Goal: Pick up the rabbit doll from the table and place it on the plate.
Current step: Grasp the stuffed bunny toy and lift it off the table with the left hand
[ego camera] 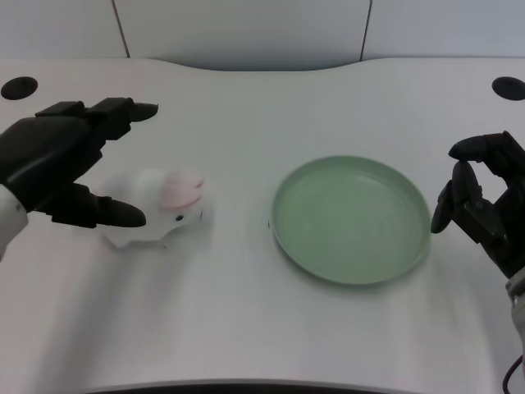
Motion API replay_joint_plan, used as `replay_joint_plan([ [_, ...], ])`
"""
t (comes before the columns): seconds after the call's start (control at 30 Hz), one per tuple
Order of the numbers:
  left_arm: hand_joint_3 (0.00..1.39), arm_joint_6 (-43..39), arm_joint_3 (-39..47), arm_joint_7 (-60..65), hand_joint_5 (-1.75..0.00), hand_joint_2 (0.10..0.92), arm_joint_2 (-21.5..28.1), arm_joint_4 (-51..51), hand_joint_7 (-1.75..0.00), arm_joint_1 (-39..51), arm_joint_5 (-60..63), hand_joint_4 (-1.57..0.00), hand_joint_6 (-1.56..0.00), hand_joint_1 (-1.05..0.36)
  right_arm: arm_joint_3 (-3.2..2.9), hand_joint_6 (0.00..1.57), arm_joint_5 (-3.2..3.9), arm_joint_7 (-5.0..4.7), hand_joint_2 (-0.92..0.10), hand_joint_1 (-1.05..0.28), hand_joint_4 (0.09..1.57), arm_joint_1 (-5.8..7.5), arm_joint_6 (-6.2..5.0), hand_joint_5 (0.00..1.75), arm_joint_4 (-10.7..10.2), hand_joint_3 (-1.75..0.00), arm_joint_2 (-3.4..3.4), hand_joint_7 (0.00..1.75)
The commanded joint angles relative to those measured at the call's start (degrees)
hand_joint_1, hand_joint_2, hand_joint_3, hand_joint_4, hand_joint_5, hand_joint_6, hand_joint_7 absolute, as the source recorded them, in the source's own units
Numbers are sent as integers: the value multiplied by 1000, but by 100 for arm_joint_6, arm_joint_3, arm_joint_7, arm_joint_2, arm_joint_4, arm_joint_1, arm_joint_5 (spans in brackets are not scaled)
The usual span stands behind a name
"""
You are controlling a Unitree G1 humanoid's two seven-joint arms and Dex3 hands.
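On the white table [246, 328], largest item first: a round pale green plate [351, 218], shallow with a raised rim, set right of centre and holding nothing.

Left hand [61, 160]: black, on a silver forearm, at the table's left edge. Fingers spread apart, the upper ones reaching out to the right above the doll, the thumb lying lower beside the doll's left flank. Nothing is gripped; whether the thumb tip touches the doll cannot be told, as the picture is blurred there.

Rabbit doll [160, 209]: small, white with pink ears, resting on the table left of centre, just right of the left hand's thumb and well apart from the plate. Outline soft and blurred.
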Motion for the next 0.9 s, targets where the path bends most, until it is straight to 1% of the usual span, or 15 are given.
replay_joint_plan([
  [0.03,39,105,-380,-88,-235,919,11,658,-263,-389,187,1,-16,-883,-45,435,57,-17,-886,-203,984,44,13,1746,-59,-890,-44,1746],
  [0.1,31,114,-569,-74,-212,920,-28,993,-257,-573,253,1,-16,-878,-40,432,62,0,-888,-202,984,55,26,1746,-87,-891,-51,1746],
  [0.2,27,90,-896,36,-190,918,-155,1728,-253,-950,426,1,-12,-872,-49,433,66,84,-881,-206,993,65,-60,1746,-40,-890,-69,1746],
  [0.27,26,67,-1183,161,-168,919,-277,2375,-243,-1288,634,1,-3,-880,-43,435,47,-4,-876,-205,999,108,67,1746,-170,-892,-53,1746],
  [0.3,24,36,-1262,214,-163,919,-306,2570,-240,-1387,682,1,-1,-882,-39,433,40,-35,-875,-203,999,123,110,1746,-217,-893,-46,1746],
  [0.33,22,1,-1403,251,-147,919,-364,2907,-230,-1568,774,1,0,-889,-40,429,50,-47,-878,-199,998,142,137,1746,-257,-895,-36,1746],
  [0.4,15,-60,-1613,310,-99,917,-443,3409,-200,-1839,899,1,1,-905,-47,409,78,-40,-886,-192,983,165,161,1746,-289,-894,-28,1746],
  [0.5,4,-176,-1956,509,-57,907,-618,4284,-175,-2292,1124,1,1,-911,-33,396,45,-49,-885,-203,964,207,171,1746,-345,-884,-39,1746],
  [0.63,2,-275,-2245,773,-21,908,-841,5231,-157,-2754,1267,1,1,-917,-30,386,53,-78,-899,-190,949,234,264,1746,-435,-880,-37,1746],
  [0.7,1,-226,-2354,917,-7,906,-979,5644,-130,-2950,1316,1,1,-915,-23,382,9,-78,-899,-192,944,252,208,1746,-426,-875,-43,1746],
  [0.73,1,-200,-2407,1042,-2,903,-1053,5851,-114,-3039,1344,1,1,-914,-35,382,19,-48,-898,-194,944,241,186,1746,-380,-873,-52,1746],
  [0.8,4,-123,-2549,1335,0,903,-1186,6195,-105,-3184,1460,1,1,-905,-71,384,64,-50,-893,-194,944,223,229,1746,-350,-869,-50,1746],
  [0.83,5,-87,-2614,1441,1,905,-1239,6323,-102,-3240,1508,1,1,-900,-78,385,78,-40,-892,-193,944,220,236,1746,-345,-867,-52,1746],
  [0.9,6,-13,-2727,1629,1,912,-1340,6520,-53,-3315,1571,1,1,-872,-80,390,91,39,-892,-197,945,233,147,1746,-321,-865,-59,1746],
])
